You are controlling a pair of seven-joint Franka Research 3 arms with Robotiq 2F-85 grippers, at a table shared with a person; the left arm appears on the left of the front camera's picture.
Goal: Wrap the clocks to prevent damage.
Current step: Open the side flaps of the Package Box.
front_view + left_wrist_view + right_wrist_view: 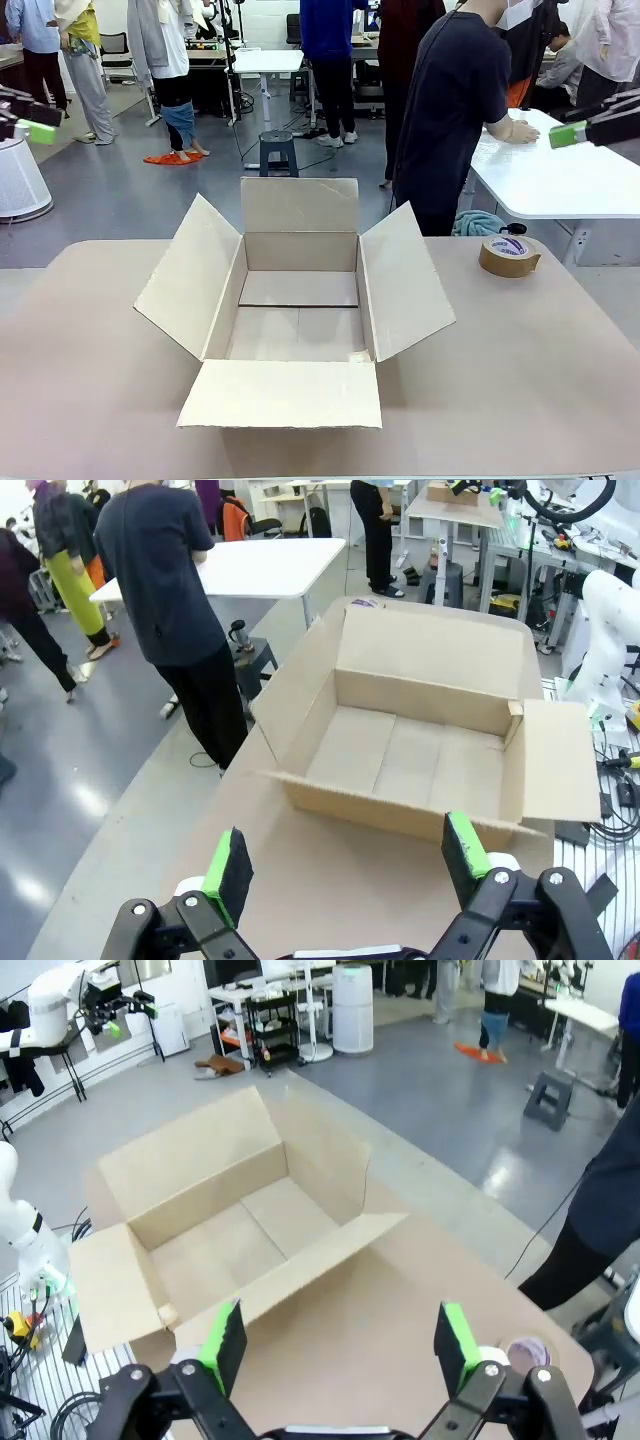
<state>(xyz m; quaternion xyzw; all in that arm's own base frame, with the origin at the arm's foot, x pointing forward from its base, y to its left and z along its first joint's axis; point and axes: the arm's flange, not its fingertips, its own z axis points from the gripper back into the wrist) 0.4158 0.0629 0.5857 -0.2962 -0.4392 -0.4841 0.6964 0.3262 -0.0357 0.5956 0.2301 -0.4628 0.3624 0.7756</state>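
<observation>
A: Surface and room?
B: Tan table [80, 400], matte. Grey floor [120, 200] beyond it. A person [450, 110] stands at the far side, turned away, one hand [520, 130] flat on a white table [560, 180]. A small stool [278, 150] sits farther back.

A: Containers?
B: One cardboard box [300, 300] at mid-table, all four flaps folded outward. Inside, bare cardboard with a seam across the bottom. A tape roll [508, 256] lies flat on the table, well apart from the box, on the robot's right.

A: Grippers?
B: The left gripper [347, 852] hangs above the table short of the box, fingers spread wide, holding nothing. The right gripper [340, 1338] is the same on its side.

A: Differences between views?
B: The right wrist view puts the tape just beside its own finger. The left wrist view shows the right arm [610, 630] beyond the box. The front view has both grippers high at the picture edges.
</observation>
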